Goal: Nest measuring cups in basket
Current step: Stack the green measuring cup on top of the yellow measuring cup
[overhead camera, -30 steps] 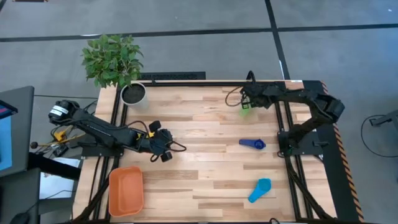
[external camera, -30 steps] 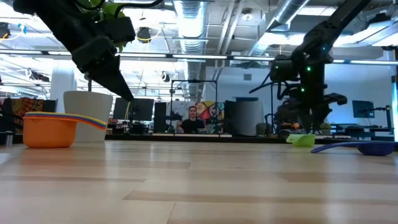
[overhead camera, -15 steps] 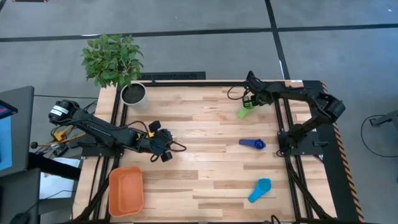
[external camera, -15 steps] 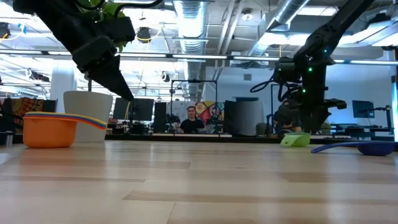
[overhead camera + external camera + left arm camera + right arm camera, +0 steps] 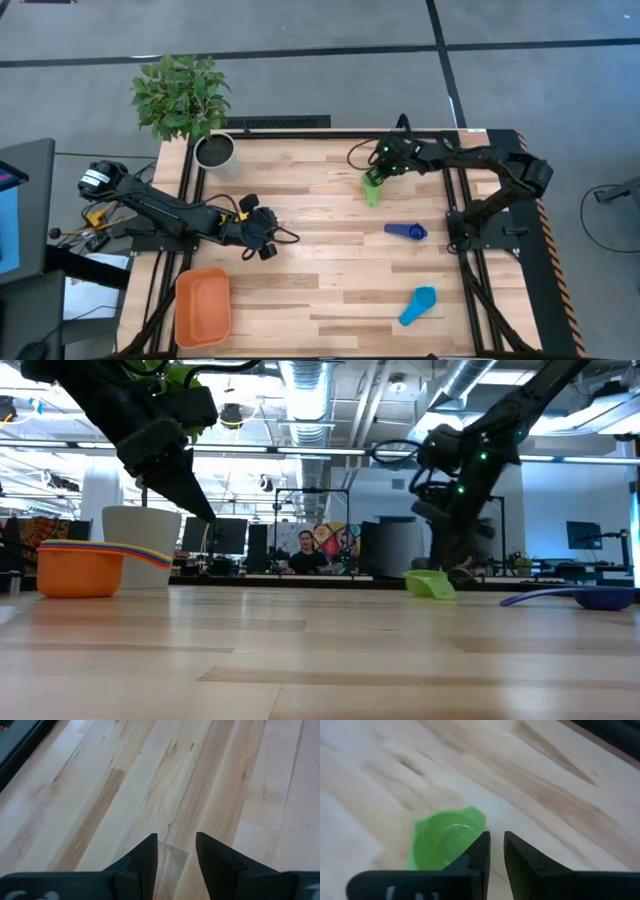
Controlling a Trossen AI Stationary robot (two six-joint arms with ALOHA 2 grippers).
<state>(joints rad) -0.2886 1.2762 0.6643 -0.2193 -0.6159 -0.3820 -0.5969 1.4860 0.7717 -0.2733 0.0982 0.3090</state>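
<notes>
From above, the right gripper [image 5: 377, 175] is over the far middle of the wooden table [image 5: 330, 290], right at the small green plastic measuring cup [image 5: 372, 189]. A dark blue plastic scoop [image 5: 407, 231] and a light blue plastic scoop [image 5: 418, 305] lie nearer the right side. The shallow orange plastic basket [image 5: 203, 305] sits at the near left corner, with the left gripper [image 5: 262, 238] hanging beside it over bare wood.

Low view: the green cup [image 5: 431, 584] rests tilted on the table under the right gripper [image 5: 445, 560], and the orange thing at the left is a stack of cups with coloured handles.

Left wrist: fingers [image 5: 147, 860] slightly apart, holding nothing.

Right wrist: fingers [image 5: 480, 852] nearly closed beside the green cup [image 5: 445, 840]; can't tell if they actually grip it.
</notes>
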